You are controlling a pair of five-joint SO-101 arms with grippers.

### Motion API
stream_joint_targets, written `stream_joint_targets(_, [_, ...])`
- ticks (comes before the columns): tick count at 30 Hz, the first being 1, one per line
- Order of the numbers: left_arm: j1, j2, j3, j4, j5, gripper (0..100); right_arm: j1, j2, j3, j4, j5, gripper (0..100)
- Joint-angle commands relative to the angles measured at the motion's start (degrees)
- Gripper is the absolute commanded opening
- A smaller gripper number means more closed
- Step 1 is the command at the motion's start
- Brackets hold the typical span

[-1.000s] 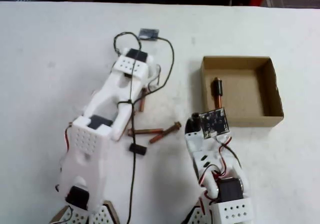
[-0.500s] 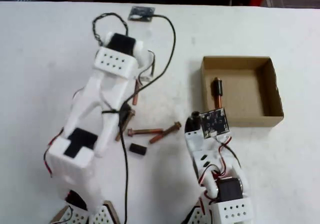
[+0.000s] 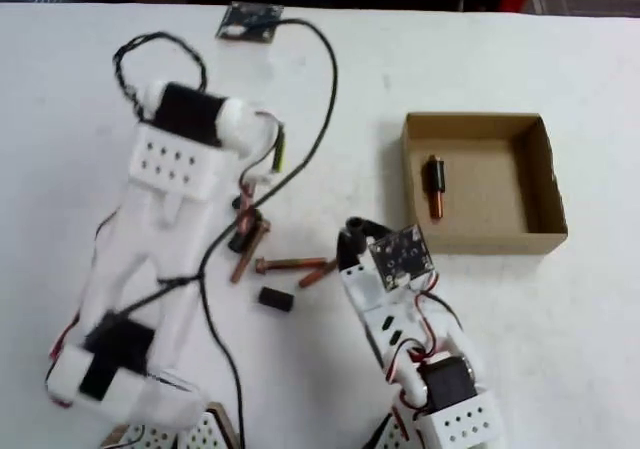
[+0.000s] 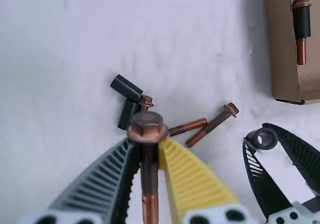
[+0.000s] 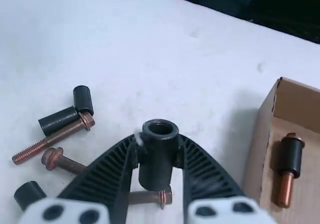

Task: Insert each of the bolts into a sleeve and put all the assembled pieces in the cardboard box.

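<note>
My left gripper [image 4: 146, 143] is shut on a copper bolt [image 4: 147, 169] and holds it above the loose pile, its hex head pointing away from the wrist. The pile has two black sleeves [image 4: 126, 87] and bare bolts [image 4: 212, 124] on the white table. My right gripper [image 5: 159, 156] is shut on an upright black sleeve [image 5: 159, 134], close beside the pile and left of the cardboard box [image 3: 490, 241]. In the high view that sleeve [image 3: 352, 237] sits at the right arm's tip. One assembled bolt and sleeve [image 3: 435, 184] lies inside the box.
Another black sleeve [image 3: 275, 299] lies alone toward the front of the pile. A black cable [image 3: 325, 99] loops from the left arm to a small board [image 3: 248, 24] at the table's far side. The table's right side, beyond the box, is bare.
The left arm has swung left and back, carrying its bolt off the pile. The right gripper with its sleeve has shifted left, towards the bolts.
</note>
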Motion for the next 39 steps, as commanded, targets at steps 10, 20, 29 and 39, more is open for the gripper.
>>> stream_joint_targets(10, [0.7, -35.5, 32.1, -20.8, -0.8, 2, -8.9, -0.7, 0.5, -10.9, 1.1, 2.0])
stream_joint_targets(20, [0.8, -59.9, 64.4, -54.9, -14.8, 2, -13.6, -0.7, 1.3, -12.9, 1.1, 2.0])
stream_joint_targets(29, [0.8, -78.2, 74.9, -61.4, -15.1, 2, -14.1, -0.4, 1.3, -11.4, 1.1, 2.0])
stream_joint_targets(39, [8.8, -81.0, 75.9, -61.5, -5.9, 2, -14.1, -0.7, 1.3, -5.9, 1.1, 2.0])
